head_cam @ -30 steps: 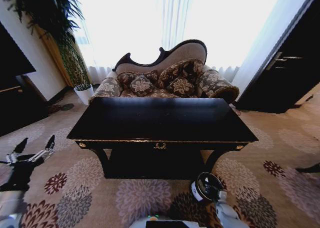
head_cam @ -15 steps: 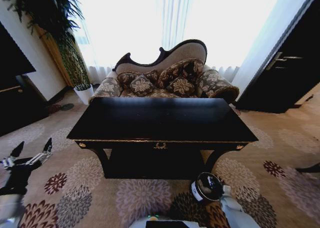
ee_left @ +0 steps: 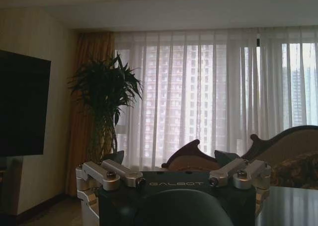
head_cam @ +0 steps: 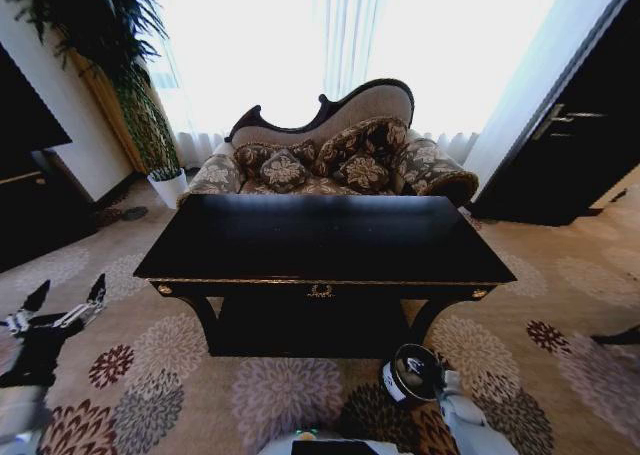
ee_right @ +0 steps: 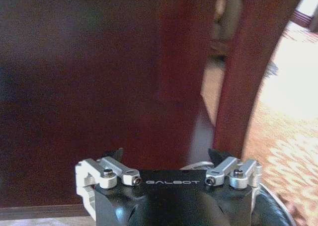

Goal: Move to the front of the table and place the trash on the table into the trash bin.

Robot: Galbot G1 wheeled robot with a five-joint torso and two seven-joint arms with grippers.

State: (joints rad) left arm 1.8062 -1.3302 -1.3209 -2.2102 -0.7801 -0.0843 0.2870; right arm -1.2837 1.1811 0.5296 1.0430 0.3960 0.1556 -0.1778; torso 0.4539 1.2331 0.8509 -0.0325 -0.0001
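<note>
Nearest the robot, on the flowered carpet (head_cam: 280,395) just in front of the table's (head_cam: 325,237) right front leg, stands the bin (head_cam: 412,373), its white label facing left and its dark mouth open upward. The right gripper (ee_right: 166,154) hangs just over the bin, close to the table's dark front; in the right wrist view its two black fingers stand spread apart with nothing between them, and the bin's rim (ee_right: 271,206) curves just below the gripper body. The right arm's pale shell shows against the bin's near right side in the head view. Well to the left of the table, higher than the table top, the left gripper (head_cam: 67,295) is held out with its two dark fingers parted and empty; in the left wrist view (ee_left: 169,157) the fingers are likewise apart, pointing toward the curtained window (ee_left: 198,97). The table stands square before the robot, its glossy black top bare of trash, the gold emblem (head_cam: 320,291) centred on its front apron. Just behind the table is a patterned sofa (head_cam: 340,160) with cushions. Left of the sofa is a potted plant (head_cam: 130,85) in a white pot, and left of the table a black cabinet (head_cam: 30,200). Behind the table to the right is a dark door (head_cam: 580,145).
</note>
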